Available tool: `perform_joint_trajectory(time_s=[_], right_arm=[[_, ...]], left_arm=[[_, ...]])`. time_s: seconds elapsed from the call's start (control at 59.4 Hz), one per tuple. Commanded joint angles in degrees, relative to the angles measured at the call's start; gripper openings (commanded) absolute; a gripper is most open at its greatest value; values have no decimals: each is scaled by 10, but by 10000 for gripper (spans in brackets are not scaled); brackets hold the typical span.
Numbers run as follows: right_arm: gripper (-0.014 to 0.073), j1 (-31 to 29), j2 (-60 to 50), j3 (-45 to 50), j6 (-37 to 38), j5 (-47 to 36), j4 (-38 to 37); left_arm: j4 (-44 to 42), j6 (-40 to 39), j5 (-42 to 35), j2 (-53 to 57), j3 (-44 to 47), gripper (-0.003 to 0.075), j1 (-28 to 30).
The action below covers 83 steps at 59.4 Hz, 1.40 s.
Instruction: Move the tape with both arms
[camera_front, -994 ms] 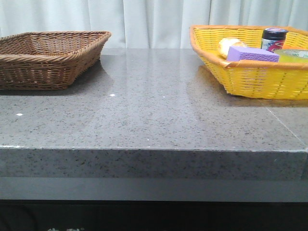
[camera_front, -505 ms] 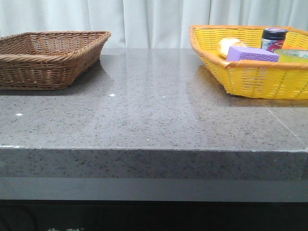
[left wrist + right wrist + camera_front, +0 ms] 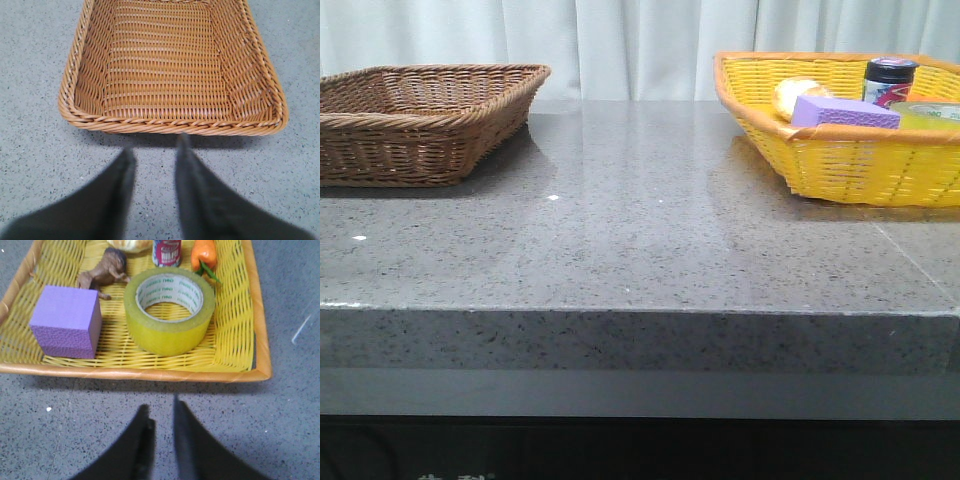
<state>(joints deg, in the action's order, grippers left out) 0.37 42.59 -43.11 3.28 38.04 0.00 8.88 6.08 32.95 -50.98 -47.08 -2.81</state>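
The tape (image 3: 170, 315), a wide yellow roll with a white core and green lettering, lies flat in the yellow basket (image 3: 150, 374). In the front view only its top edge (image 3: 928, 116) shows over the basket wall (image 3: 850, 160). My right gripper (image 3: 161, 410) hangs over the bare table just outside the basket's near rim, with its jaws a narrow gap apart and nothing between them. My left gripper (image 3: 155, 150) is open and empty over the table, just short of the brown wicker basket (image 3: 175, 125). Neither gripper shows in the front view.
A purple block (image 3: 65, 322) sits beside the tape, with a brown toy animal (image 3: 105, 270), a can (image 3: 166, 252) and a carrot (image 3: 204, 254) behind. The brown basket (image 3: 420, 120) stands at the table's far left with nothing in it. Grey stone tabletop (image 3: 640, 230) lies between the baskets.
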Motion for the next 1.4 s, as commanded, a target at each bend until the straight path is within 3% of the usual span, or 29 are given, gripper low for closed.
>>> perform_joint_trajectory(time_s=[0.0, 0.067, 0.118, 0.32, 0.607, 0.775, 0.927, 1.146, 1.382], right_arm=[[429, -3, 7, -19, -1, -39, -10], [535, -3, 16, -19, -1, -39, -10], [568, -3, 18, -19, -1, -39, -10], [571, -5, 49, -53, 0, -11, -29], [571, -29, 181, -222, 0, 91, -36], [571, -56, 260, -323, -10, 156, -35], [571, -60, 334, -404, -33, 206, -32], [571, -60, 449, -513, -123, 288, -27], [571, -60, 547, -587, -172, 323, -12]], left_arm=[[4, 4, -46, 3, -20, 475, 0], [4, 4, -46, 3, -20, 556, 0], [4, 4, -46, 3, -20, 568, 0], [4, 5, -46, 3, -20, 564, -38], [-5, 24, -45, 13, -20, 565, -205], [-5, 24, -45, 36, -20, 565, -259], [-5, 24, -45, 52, -20, 565, -274], [-5, 24, -45, 59, -20, 565, -274], [-5, 24, -45, 59, -20, 565, -274]])
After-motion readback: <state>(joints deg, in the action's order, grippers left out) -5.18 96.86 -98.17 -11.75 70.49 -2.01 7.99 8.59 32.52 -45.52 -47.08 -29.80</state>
